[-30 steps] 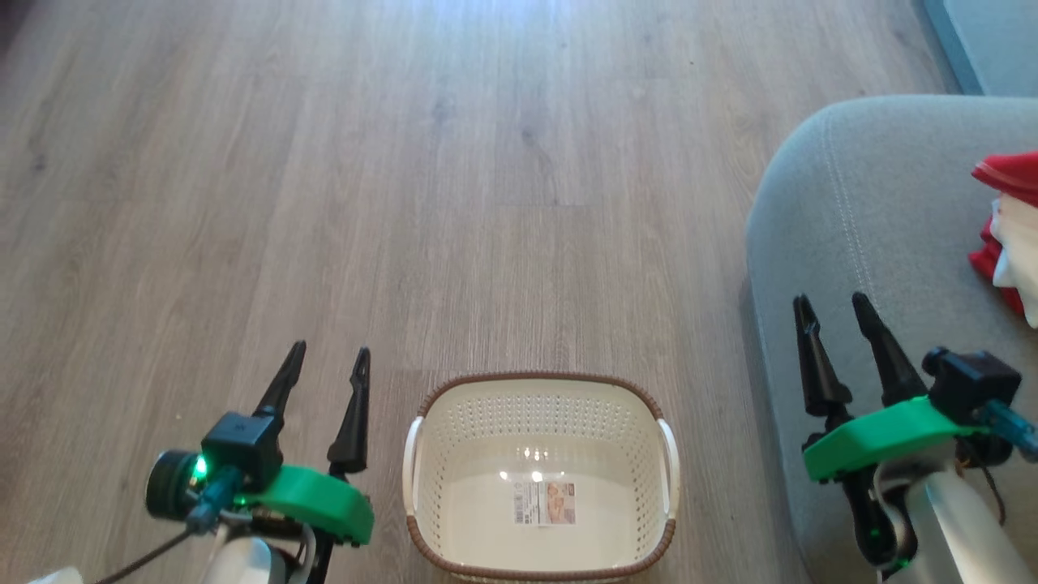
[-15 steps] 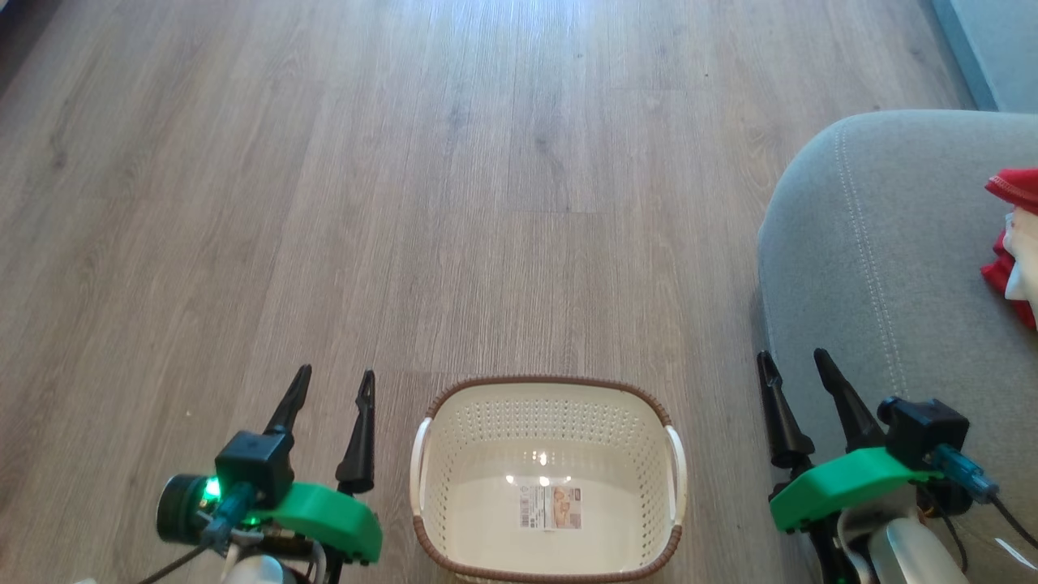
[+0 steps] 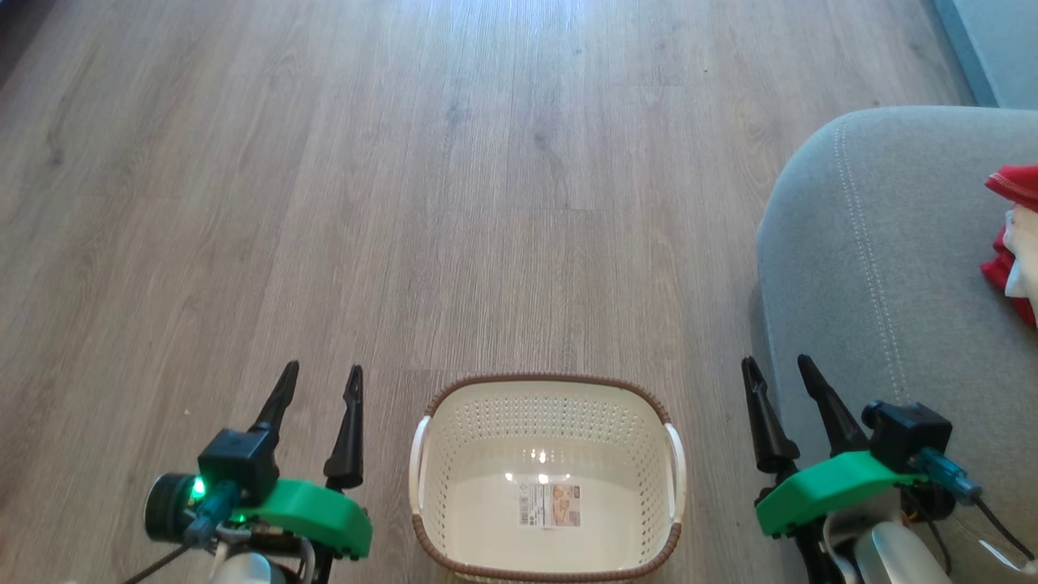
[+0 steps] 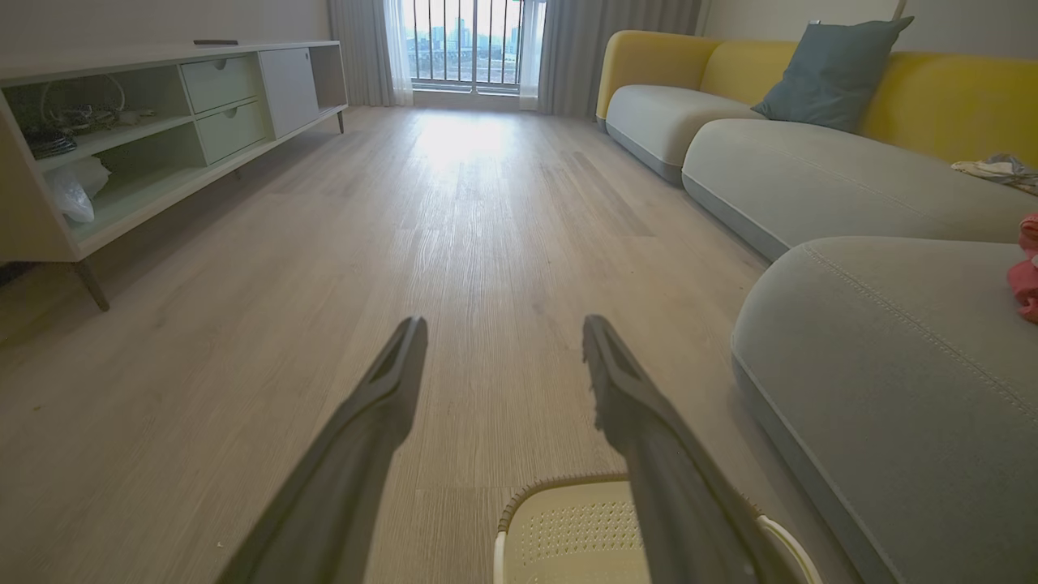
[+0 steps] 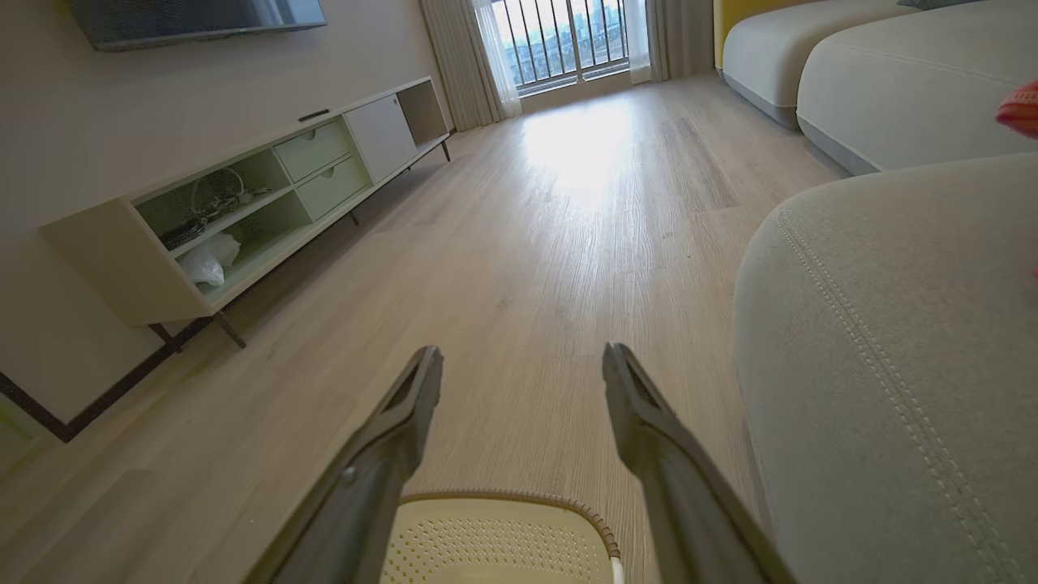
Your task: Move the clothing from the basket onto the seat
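The cream basket with its brown rim stands on the floor at the bottom centre of the head view, holding only a paper label. Its rim also shows in the left wrist view and the right wrist view. Red and white clothing lies on the grey seat at the right edge; a red bit shows on the seat in the left wrist view. My left gripper hangs open left of the basket. My right gripper is open at the seat's front edge.
Pale wood floor stretches ahead. A low TV cabinet lines the left wall. More grey couch sections with yellow backs and a blue-grey pillow run along the right. A window is at the far end.
My right gripper has drawn back and down to the left, from over the seat to its front edge. The head view has shifted slightly. My left gripper has barely moved.
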You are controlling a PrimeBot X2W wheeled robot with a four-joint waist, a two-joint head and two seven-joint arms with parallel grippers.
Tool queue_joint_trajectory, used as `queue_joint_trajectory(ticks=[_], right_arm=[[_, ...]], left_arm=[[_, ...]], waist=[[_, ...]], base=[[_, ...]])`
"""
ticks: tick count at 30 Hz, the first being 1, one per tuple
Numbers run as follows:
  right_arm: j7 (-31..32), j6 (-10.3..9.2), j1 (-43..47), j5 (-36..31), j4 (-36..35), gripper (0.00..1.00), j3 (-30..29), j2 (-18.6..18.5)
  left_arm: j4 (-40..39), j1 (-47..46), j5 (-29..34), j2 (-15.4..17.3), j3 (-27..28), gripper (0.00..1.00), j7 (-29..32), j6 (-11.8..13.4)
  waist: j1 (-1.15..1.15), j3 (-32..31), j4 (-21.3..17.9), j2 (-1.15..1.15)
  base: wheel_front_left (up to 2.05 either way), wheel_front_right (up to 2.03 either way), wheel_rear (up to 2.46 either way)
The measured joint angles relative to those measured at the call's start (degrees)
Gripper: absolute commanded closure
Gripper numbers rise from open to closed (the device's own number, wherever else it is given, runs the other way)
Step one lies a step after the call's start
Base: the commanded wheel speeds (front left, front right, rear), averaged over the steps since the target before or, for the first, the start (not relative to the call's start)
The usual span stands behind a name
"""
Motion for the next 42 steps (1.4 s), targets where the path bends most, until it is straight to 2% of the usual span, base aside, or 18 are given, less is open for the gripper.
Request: queue_joint_trajectory(ticks=[7,14,33,34,42], right_arm=[[0.0,0.0,-0.05,0.25,0.59,0.0,-0.03,0.01],[0.0,0.0,-0.05,1.16,0.59,0.0,-0.14,0.01],[0.0,0.0,-0.08,1.18,0.77,0.0,-0.31,-0.04],[0.0,0.0,-0.07,1.18,0.87,1.0,-0.29,-0.02],[0.53,0.0,2.77,2.45,4.95,1.0,0.01,0.27]], left_arm=[[-0.86,0.01,-0.27,0.0,0.07,0.0,0.0,-0.85],[0.48,0.05,-3.11,0.0,0.27,0.0,0.0,-2.34],[1.91,0.07,-4.6,0.0,0.29,0.0,0.0,-3.68],[2.01,0.08,-4.59,0.0,0.24,1.0,0.0,-3.78],[6.49,3.09,-6.06,0.01,0.27,1.0,0.62,-3.78]], waist=[[0.0,0.1,-0.37,0.0],[0.0,-0.04,-0.72,0.0],[0.0,-0.39,-1.7,0.0],[0.0,-0.38,-1.71,0.0],[0.01,-0.37,-1.83,0.0]], base=[[0.0,0.0,0.0],[0.0,0.0,0.0],[0.0,0.0,0.0],[0.0,0.0,0.0],[0.0,0.0,0.0]])
